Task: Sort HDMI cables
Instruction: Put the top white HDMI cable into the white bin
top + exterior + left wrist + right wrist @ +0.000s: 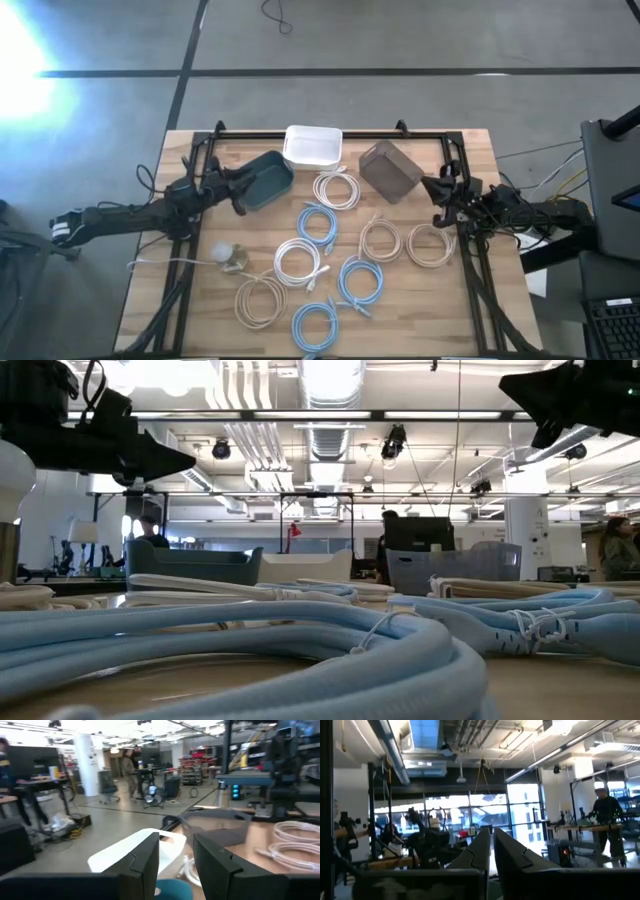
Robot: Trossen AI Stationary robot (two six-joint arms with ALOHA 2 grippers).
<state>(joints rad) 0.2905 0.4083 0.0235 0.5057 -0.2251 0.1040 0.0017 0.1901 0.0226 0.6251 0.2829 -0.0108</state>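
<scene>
Wooden table point(180, 160) carries three bins along far edge: teal bin point(268, 183), white bin point(313, 146), brown bin point(389, 171). HDMI cables point(318, 227) lie coiled mid-table and toward near edge: white, light blue, tan. Left gripper point(240, 190) hovers at teal bin, fingers parted, holding nothing. Right gripper point(438, 203) hangs beside brown bin, fingers nearly together, empty.
</scene>
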